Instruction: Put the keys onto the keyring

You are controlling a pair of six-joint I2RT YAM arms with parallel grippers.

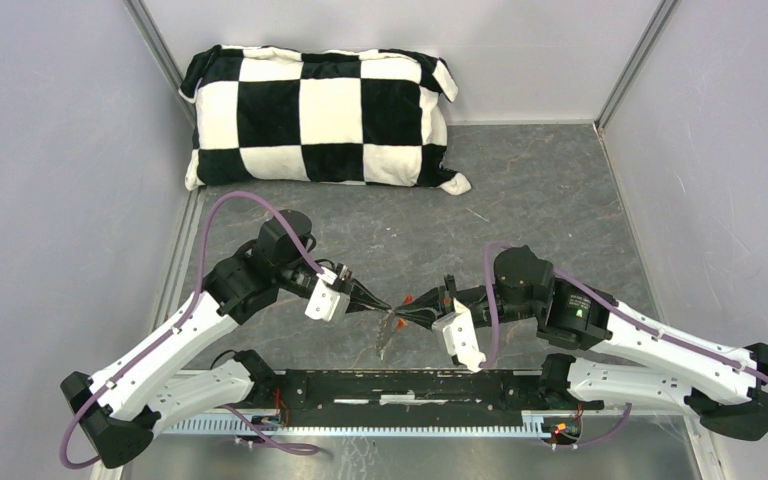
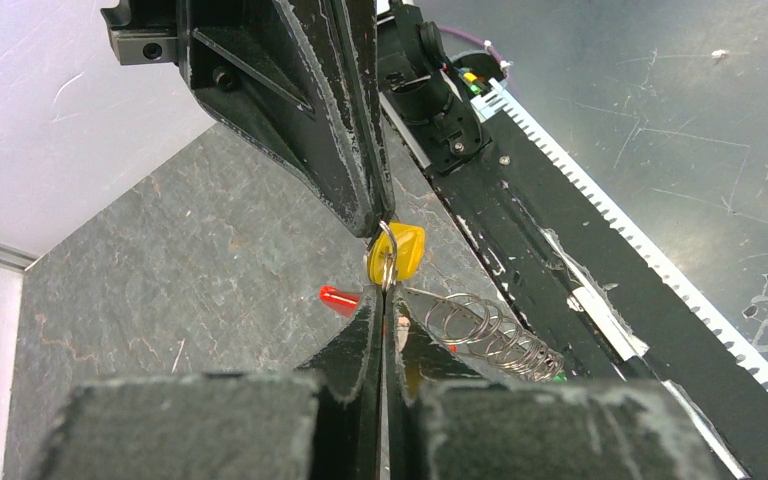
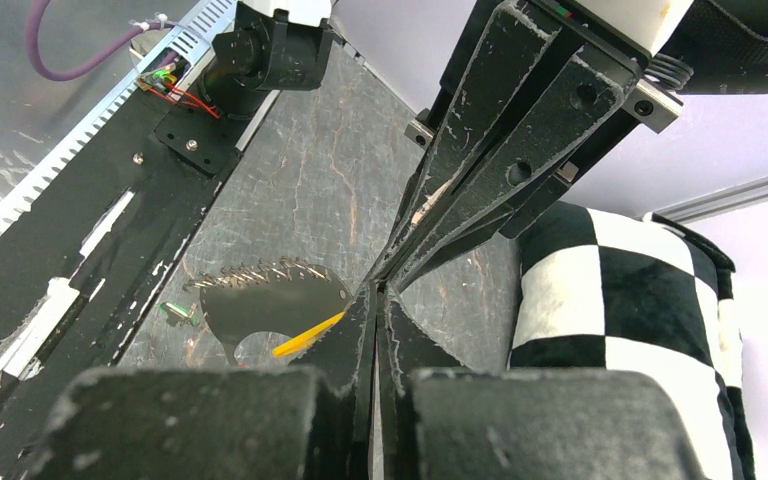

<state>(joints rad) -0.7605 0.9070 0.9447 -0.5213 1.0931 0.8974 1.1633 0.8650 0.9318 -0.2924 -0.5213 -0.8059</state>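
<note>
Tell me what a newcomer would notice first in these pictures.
The black-and-white checkered pillow against the far wall stands out first. Next, the left gripper and right gripper meet tip to tip, both shut, over the near middle of the table. Right where they meet sits the yellow key, with the coiled grey keyring and its red tag close by.

Overhead view from behind, wrist views close, facing each other, sharing tabletop [image 1: 520, 200]
</note>
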